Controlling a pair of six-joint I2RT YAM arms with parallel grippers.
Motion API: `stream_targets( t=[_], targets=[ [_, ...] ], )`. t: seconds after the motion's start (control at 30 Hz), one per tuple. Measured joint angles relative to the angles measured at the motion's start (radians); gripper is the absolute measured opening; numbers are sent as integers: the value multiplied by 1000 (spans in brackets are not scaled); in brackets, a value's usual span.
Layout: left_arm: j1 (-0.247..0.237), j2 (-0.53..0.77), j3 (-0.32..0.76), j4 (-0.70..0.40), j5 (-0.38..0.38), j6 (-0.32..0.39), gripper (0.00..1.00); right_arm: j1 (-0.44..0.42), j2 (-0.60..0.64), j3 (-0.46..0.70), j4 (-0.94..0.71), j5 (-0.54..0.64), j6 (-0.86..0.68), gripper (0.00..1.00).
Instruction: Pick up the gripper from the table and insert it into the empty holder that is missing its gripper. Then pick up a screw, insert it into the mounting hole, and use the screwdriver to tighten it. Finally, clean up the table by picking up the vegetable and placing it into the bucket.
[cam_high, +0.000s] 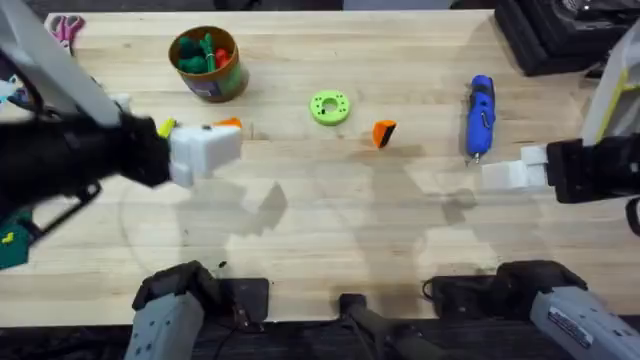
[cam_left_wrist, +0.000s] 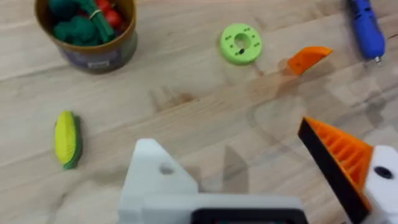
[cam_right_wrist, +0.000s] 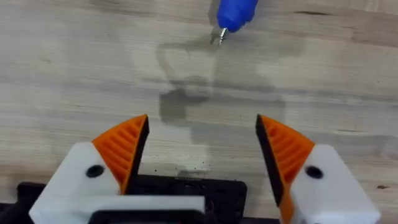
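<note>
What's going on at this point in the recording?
Nothing is held yet. The left gripper hovers over the table with one orange pad and one bare white holder. The loose orange gripper lies on the table between the green disc and the blue screwdriver. The right gripper is open near the screwdriver's tip. The yellow-green vegetable lies on the table, outside the bucket.

The overhead camera looks down from high up at the whole table (cam_high: 330, 220). Each wrist camera sits low, close to the wood, looking past its own fingers. The screwdriver (cam_high: 481, 115) is in all three views, seen at one edge in both wrist views
</note>
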Motion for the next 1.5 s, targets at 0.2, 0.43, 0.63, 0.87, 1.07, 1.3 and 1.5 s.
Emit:
stream_targets(
  t=[0.2,0.43,0.63,0.87,1.07,1.3,1.5],
  targets=[
    [0,-175,-183,196,191,-39,999,0,0,0,0,0,0,994],
    [0,-202,-273,214,328,-52,999,0,0,0,0,0,0,994],
    [0,-202,-273,211,365,-55,999,0,0,0,0,0,0,994],
    [-9,-205,-274,220,313,-55,997,0,0,0,0,0,0,994],
    [-102,-332,-340,354,205,-59,997,0,0,0,0,0,0,993],
    [-226,-512,-560,684,45,-168,997,0,0,0,0,0,0,993],
    [-298,-609,-783,931,-54,-264,997,0,0,0,0,0,0,993]
  ],
)
